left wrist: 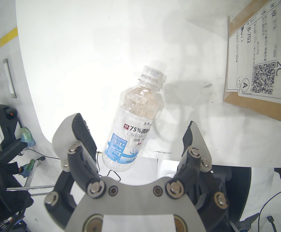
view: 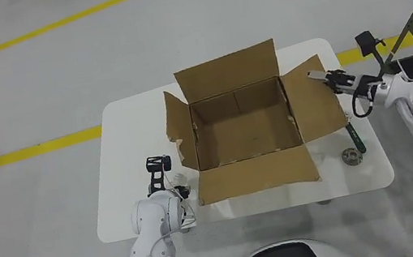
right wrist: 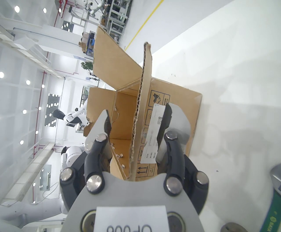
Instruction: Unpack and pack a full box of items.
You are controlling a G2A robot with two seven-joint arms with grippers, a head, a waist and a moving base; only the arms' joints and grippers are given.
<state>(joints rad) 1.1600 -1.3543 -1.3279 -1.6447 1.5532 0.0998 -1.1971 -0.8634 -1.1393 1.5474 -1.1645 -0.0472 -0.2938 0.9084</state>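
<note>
Box [view: 239,127]: brown corrugated cardboard, rectangular, at the middle of a white rounded table [view: 134,140], all four flaps folded outward in the top view. The right wrist view adds the fluted raw edge of the right flap [right wrist: 143,87] and a white printed label on the outer wall. The left wrist view adds another white printed label at the near left corner.

Bottle [left wrist: 134,123]: clear ribbed plastic with a white cap and a blue-and-white label, lying tilted on the table just off the box's near left corner.

Left gripper [left wrist: 134,123]: pointing down over the bottle. Its ridged black pads are spread wide to either side, one close to the bottle's lower end.

Right gripper [right wrist: 137,111]: arm stretched in from the table's right edge, fingers parted and straddling the right flap's edge.

Green-handled tool [view: 354,139] and a small round metal piece [view: 350,156]: on the table near the box's right side.
</note>
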